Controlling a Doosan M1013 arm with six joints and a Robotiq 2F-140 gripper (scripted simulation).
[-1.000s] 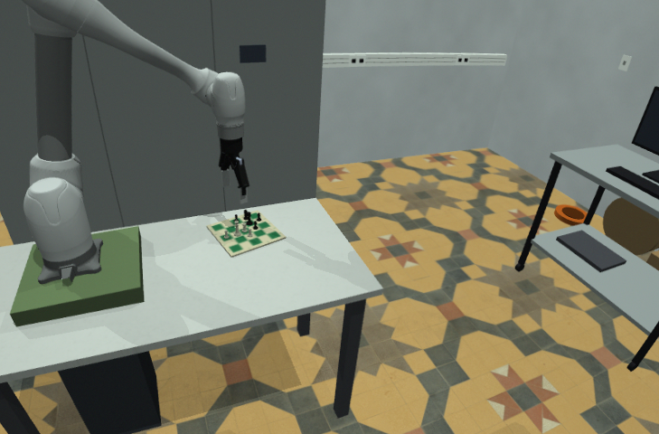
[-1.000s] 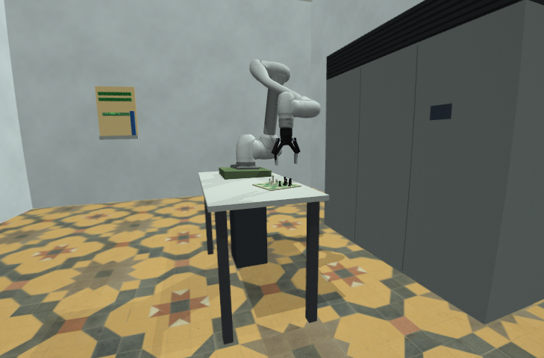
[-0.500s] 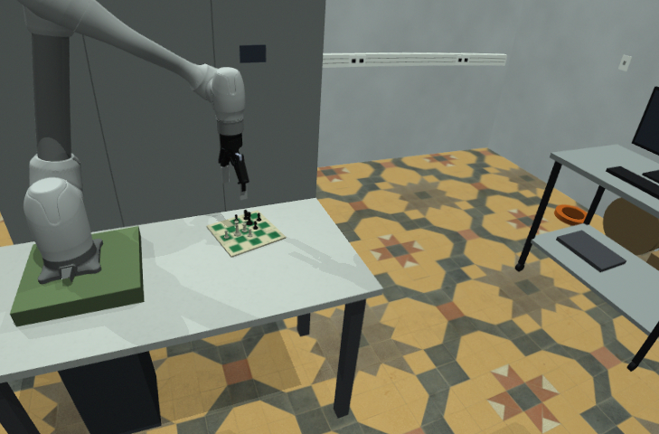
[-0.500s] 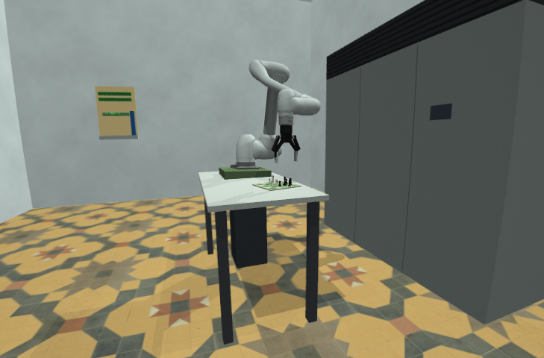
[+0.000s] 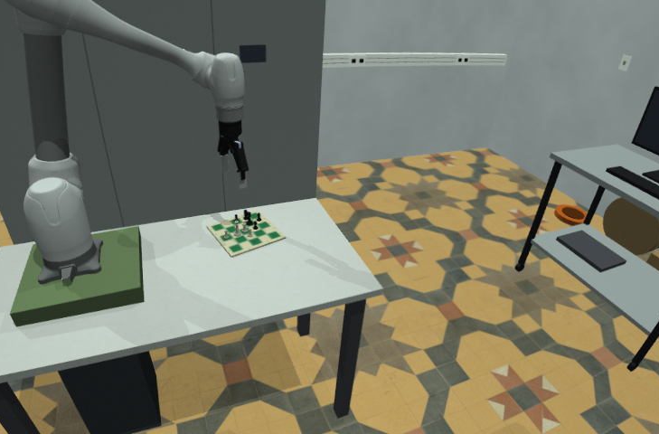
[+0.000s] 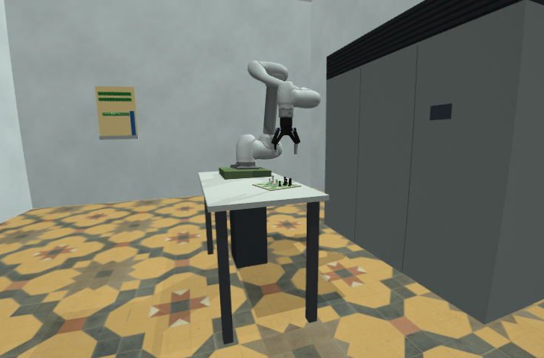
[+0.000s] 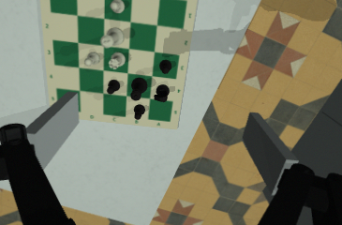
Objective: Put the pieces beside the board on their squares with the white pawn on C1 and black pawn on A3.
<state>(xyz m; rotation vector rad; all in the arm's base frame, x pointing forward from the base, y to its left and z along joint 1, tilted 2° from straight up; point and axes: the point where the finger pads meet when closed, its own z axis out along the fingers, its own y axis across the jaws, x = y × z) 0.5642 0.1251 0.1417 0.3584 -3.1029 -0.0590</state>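
The chessboard (image 5: 238,251) (image 6: 266,186) (image 7: 103,118) lies on the white table (image 5: 211,297) (image 6: 238,196) (image 7: 108,178) near its far edge. In the wrist view a white pawn (image 7: 117,6) stands in column C on the top row, and a black pawn (image 7: 165,66) stands in column A, row 3. Three other white pieces, among them one (image 7: 113,37), and several black pieces, such as the tall one (image 7: 139,87), fill the middle and near rows. All look upright. My gripper (image 5: 233,171) (image 6: 286,146) (image 7: 163,117) is open and empty, high above the board's black end.
The arm's green base block (image 5: 84,286) (image 6: 243,172) sits at the table's left. A tall dark cabinet (image 5: 161,102) (image 6: 428,168) stands just behind the table. The table's edge runs close beside the board's A column. A desk (image 5: 590,158) with a monitor stands far right.
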